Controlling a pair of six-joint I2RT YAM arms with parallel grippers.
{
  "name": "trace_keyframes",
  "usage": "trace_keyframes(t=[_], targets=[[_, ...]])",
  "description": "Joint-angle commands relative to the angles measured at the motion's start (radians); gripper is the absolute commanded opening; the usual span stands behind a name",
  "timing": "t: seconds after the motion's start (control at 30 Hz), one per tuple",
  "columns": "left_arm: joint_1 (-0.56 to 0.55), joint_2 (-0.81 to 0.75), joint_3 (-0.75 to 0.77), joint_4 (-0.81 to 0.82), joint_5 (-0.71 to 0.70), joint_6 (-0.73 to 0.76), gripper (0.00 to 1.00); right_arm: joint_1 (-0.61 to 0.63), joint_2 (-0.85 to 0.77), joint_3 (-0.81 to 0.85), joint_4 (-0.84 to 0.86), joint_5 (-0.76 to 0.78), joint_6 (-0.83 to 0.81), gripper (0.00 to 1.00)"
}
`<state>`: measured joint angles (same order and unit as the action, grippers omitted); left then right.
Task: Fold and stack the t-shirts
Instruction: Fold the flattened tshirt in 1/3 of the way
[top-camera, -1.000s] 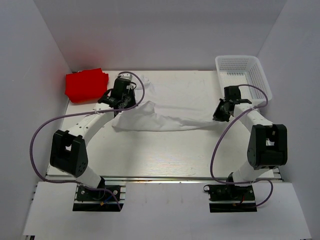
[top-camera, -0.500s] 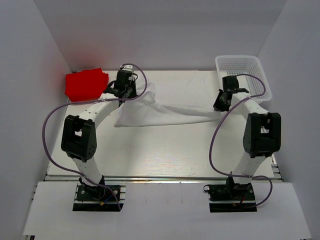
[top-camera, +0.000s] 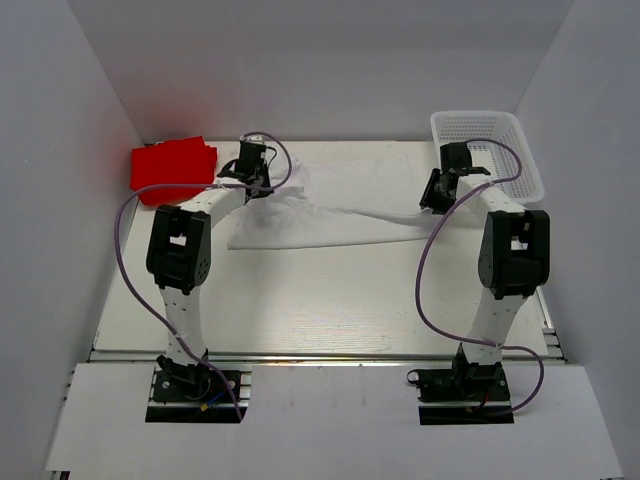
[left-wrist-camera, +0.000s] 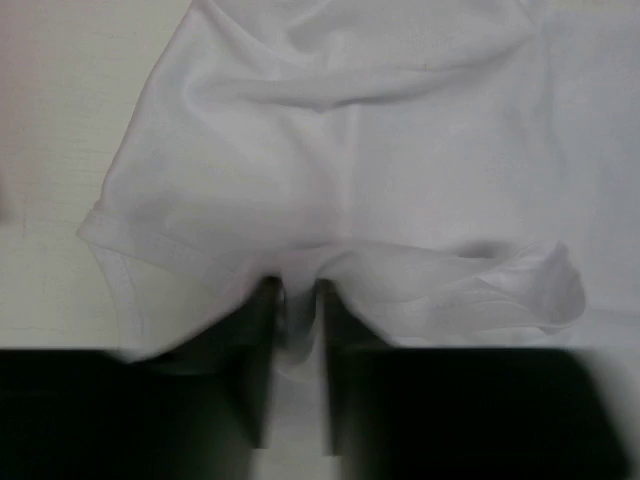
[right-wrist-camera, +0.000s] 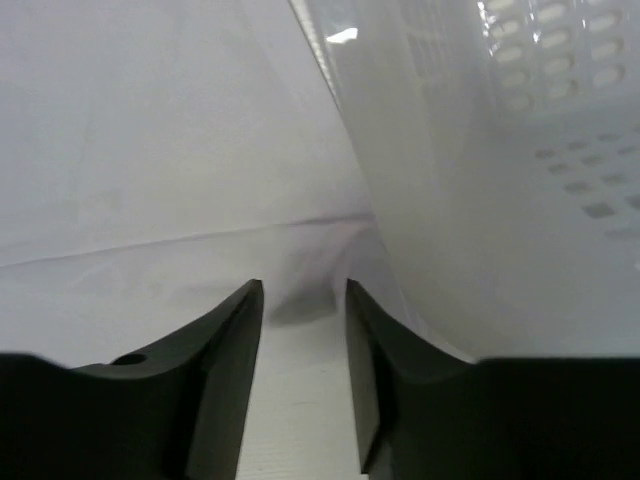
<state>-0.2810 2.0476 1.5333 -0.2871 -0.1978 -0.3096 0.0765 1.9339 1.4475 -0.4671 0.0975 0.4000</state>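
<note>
Top external: long, creased white t-shirt (top-camera: 300, 228)

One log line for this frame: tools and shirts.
left tool: pinching white t-shirt edge | right tool: open, empty, beside basket | red t-shirt: folded, far-left corner

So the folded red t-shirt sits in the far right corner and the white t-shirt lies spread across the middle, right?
No. The red t-shirt sits in the far left corner, as the top external view shows; the white mesh basket has the far right. The white t-shirt does lie spread across the middle.
</note>
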Motion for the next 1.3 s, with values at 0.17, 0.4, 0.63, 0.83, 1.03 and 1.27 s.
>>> trace_keyframes(t=[0.17, 0.4, 0.63, 0.83, 1.03, 1.27], targets=[[0.014, -0.029, 0.099, -0.04, -0.023, -0.029, 1.0, 0.015, -0.073, 0.024, 0.1, -0.152, -0.075, 0.62], [0.003, -0.168, -0.002, -0.066, 0.067, -0.029, 1.0, 0.052, -0.173, -0.108, 0.134, -0.245, -0.086, 0.9], [-0.006, -0.225, -0.274, 0.034, 0.31, -0.062, 1.0, 0.077, -0.136, -0.161, 0.143, -0.268, -0.084, 0.9], [0.003, -0.216, -0.364, 0.009, 0.288, -0.086, 1.0, 0.092, -0.061, -0.158, 0.169, -0.269, -0.089, 0.9], [0.013, -0.196, -0.406, 0.0, 0.276, -0.086, 1.0, 0.098, 0.017, -0.119, 0.205, -0.285, -0.087, 0.9], [0.013, -0.165, -0.397, -0.021, 0.253, -0.065, 1.0, 0.109, 0.074, -0.098, 0.263, -0.199, -0.055, 0.9]])
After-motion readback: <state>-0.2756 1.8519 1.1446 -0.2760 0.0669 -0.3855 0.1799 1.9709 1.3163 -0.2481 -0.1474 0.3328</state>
